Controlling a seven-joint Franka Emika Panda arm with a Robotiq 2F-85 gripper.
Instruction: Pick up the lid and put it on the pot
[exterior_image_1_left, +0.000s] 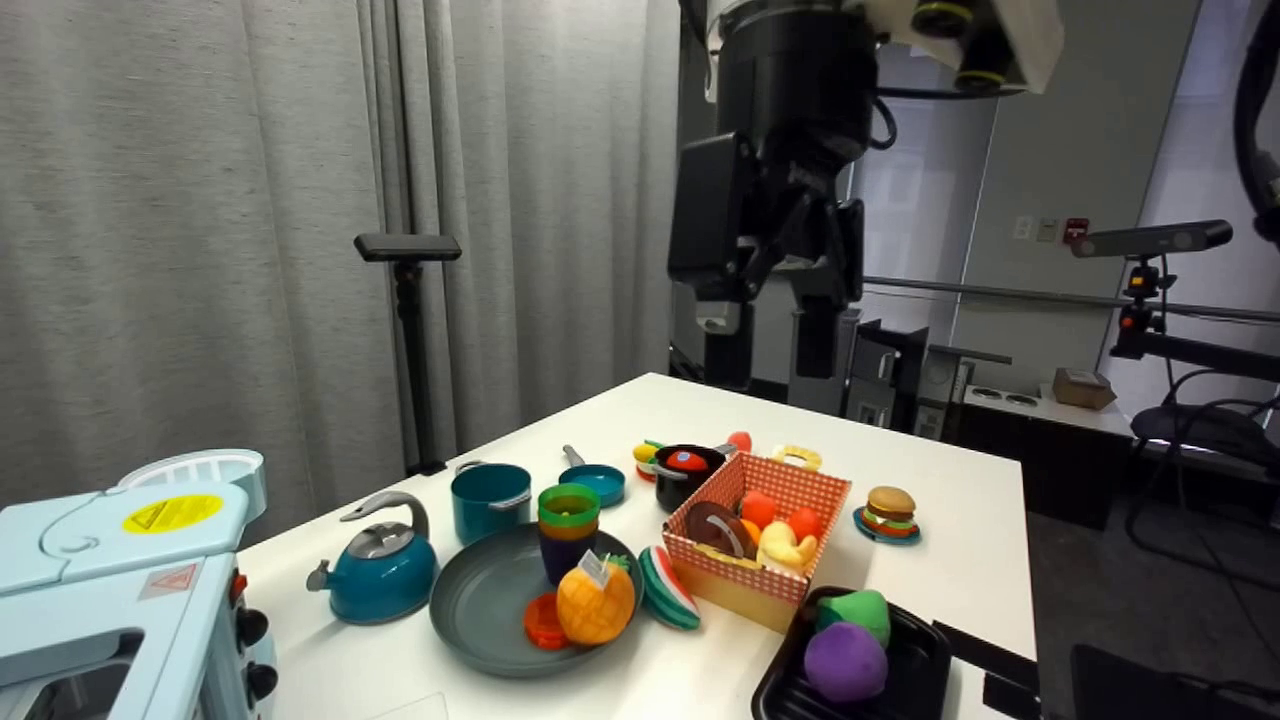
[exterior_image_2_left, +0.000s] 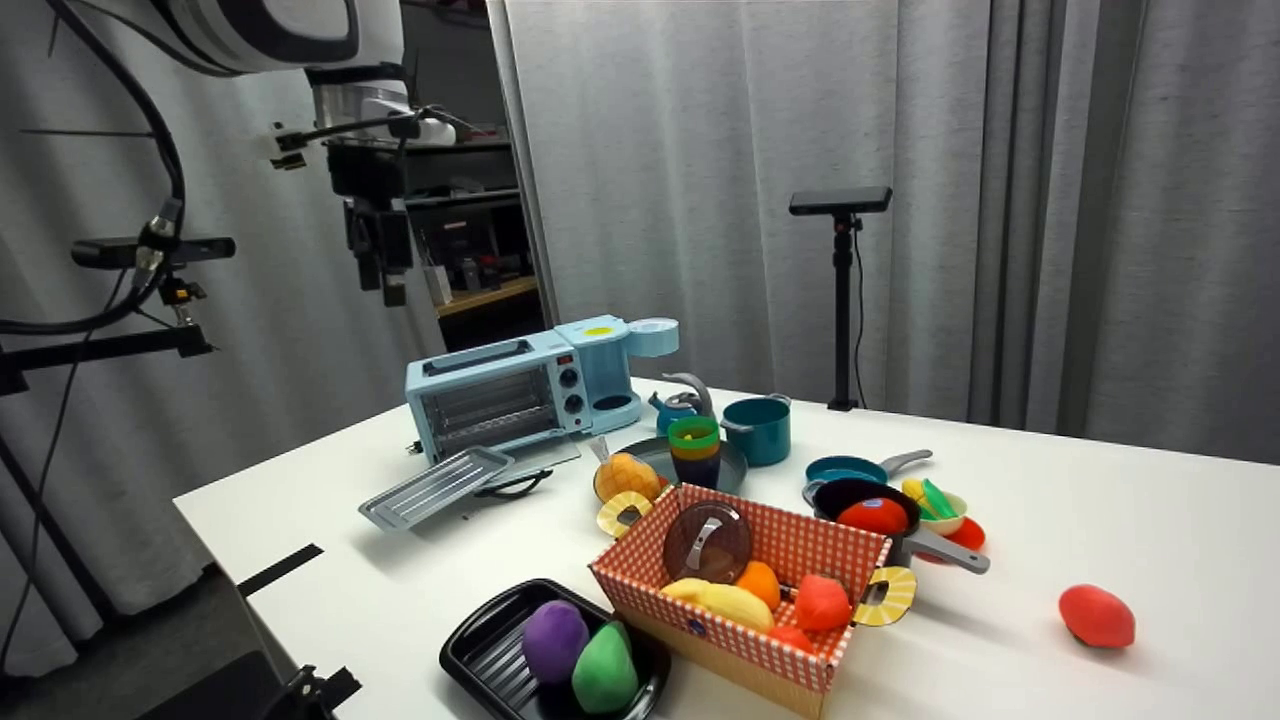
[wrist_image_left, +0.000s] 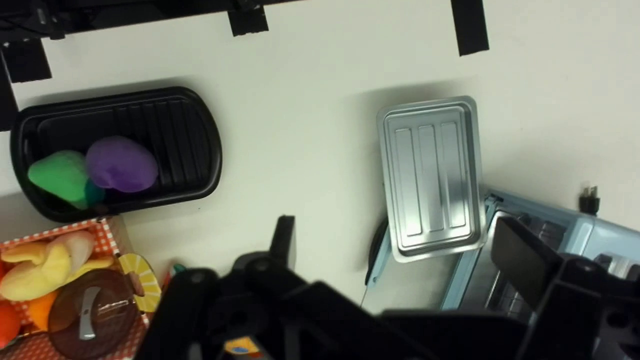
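Hanging high over the white table (exterior_image_2_left: 1150, 520), the gripper (exterior_image_1_left: 772, 355) is released: two fingers (wrist_image_left: 283, 245) stand wide apart. The lid (exterior_image_2_left: 712, 548), brown and round, is in the checkered box (exterior_image_2_left: 720, 645), its grey handle (wrist_image_left: 88, 312) showing in all three views; it sits tilted near one corner, bananas (exterior_image_2_left: 735, 603) and an orange fruit (exterior_image_2_left: 760, 580) just beside it. Lid lies well below the gripper, apart from it and off to one side. In the wrist view it shows at lower left, outside the span of the fingers; part of a metal tray (wrist_image_left: 432, 175) shows between them, farther down. In both exterior views the teal pot (exterior_image_2_left: 765, 435) stands upright on the table, just beside the grey pan (exterior_image_1_left: 490, 600), and the black pot (exterior_image_1_left: 675, 495) stands near the box with a red thing (exterior_image_1_left: 687, 461) inside; cannot tell which pot is meant. Black tray (wrist_image_left: 175, 142) just beside the box, bearing a purple toy (wrist_image_left: 121, 164) and a green toy (wrist_image_left: 62, 175). Pale blue toaster oven (exterior_image_2_left: 569, 390) on the same table, well apart from the box.
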